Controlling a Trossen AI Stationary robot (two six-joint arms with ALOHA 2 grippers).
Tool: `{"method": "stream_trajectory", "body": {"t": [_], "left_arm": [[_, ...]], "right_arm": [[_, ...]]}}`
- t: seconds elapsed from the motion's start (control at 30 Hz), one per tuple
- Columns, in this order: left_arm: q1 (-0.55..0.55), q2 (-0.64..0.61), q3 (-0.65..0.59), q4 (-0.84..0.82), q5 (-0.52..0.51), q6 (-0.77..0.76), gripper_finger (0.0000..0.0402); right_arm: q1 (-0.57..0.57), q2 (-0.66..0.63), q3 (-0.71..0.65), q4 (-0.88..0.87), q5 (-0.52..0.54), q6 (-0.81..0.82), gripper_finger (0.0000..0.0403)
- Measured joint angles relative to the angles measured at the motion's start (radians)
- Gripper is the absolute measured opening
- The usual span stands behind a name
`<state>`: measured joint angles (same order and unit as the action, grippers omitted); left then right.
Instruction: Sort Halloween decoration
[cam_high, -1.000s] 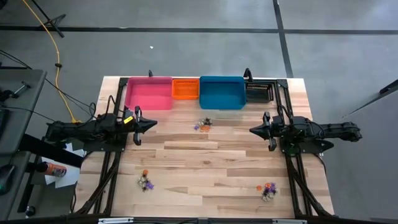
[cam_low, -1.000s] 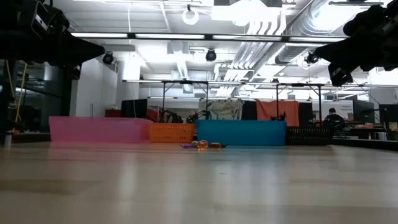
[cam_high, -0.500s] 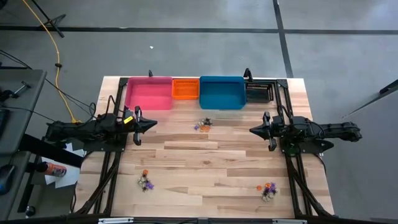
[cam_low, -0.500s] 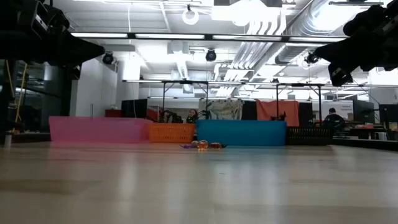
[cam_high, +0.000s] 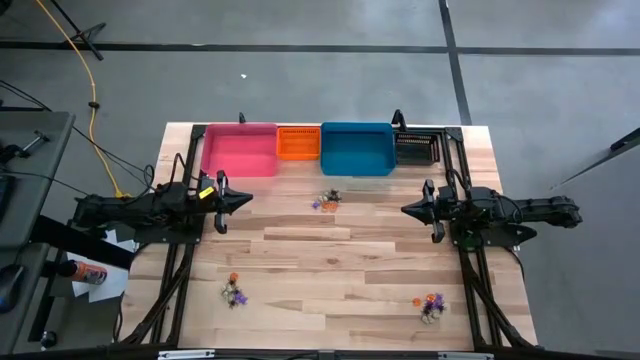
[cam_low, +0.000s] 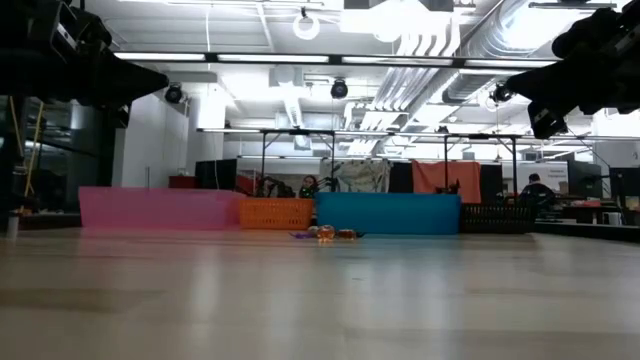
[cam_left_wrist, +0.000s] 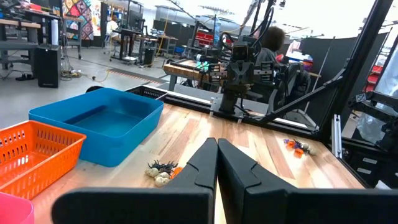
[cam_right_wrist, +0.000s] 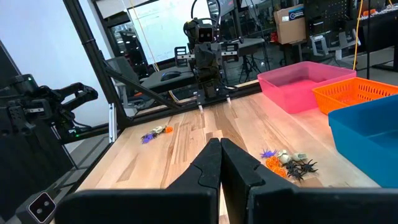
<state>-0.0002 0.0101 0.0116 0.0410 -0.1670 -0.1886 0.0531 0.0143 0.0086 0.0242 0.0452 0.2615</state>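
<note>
The Halloween decoration lies on the wooden table in three small heaps of purple, orange, black and pale trinkets: one (cam_high: 326, 199) near the bins, one (cam_high: 234, 291) at the near left, one (cam_high: 430, 304) at the near right. My left gripper (cam_high: 247, 201) is shut, held level above the table's left side, pointing toward the middle. My right gripper (cam_high: 406, 210) is shut, held level above the right side, facing it. Neither touches anything. The far heap also shows in the wrist views (cam_left_wrist: 163, 170) (cam_right_wrist: 287, 163).
Four bins stand in a row along the far edge: pink (cam_high: 240, 150), orange (cam_high: 298, 142), blue (cam_high: 357, 148), black (cam_high: 417, 148). Bare wood lies between the heaps. Off the table's left edge are papers and a can (cam_high: 88, 273).
</note>
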Motion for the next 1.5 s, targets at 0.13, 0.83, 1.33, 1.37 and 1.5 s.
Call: {"method": "stream_trajectory", "body": {"t": [0.13,0.83,1.33,1.37,1.5], "left_arm": [[0.000,0.000,0.000,0.000,0.000,0.000,0.0000],[0.000,0.000,0.000,0.000,0.000,0.000,0.0000],[0.000,0.000,0.000,0.000,0.000,0.000,0.0000],[0.000,0.000,0.000,0.000,0.000,0.000,0.0000],[0.000,0.000,0.000,0.000,0.000,0.000,0.0000]], "right_arm": [[0.000,0.000,0.000,0.000,0.000,0.000,0.0000],[0.001,0.050,0.046,0.534,0.350,0.668,0.0002],[0.223,0.853,0.931,-0.494,0.117,0.593,0.0127],[0.248,0.911,0.987,-0.582,0.080,0.633,0.0131],[0.370,1.119,1.151,-0.891,-0.033,0.830,0.0133]]}}
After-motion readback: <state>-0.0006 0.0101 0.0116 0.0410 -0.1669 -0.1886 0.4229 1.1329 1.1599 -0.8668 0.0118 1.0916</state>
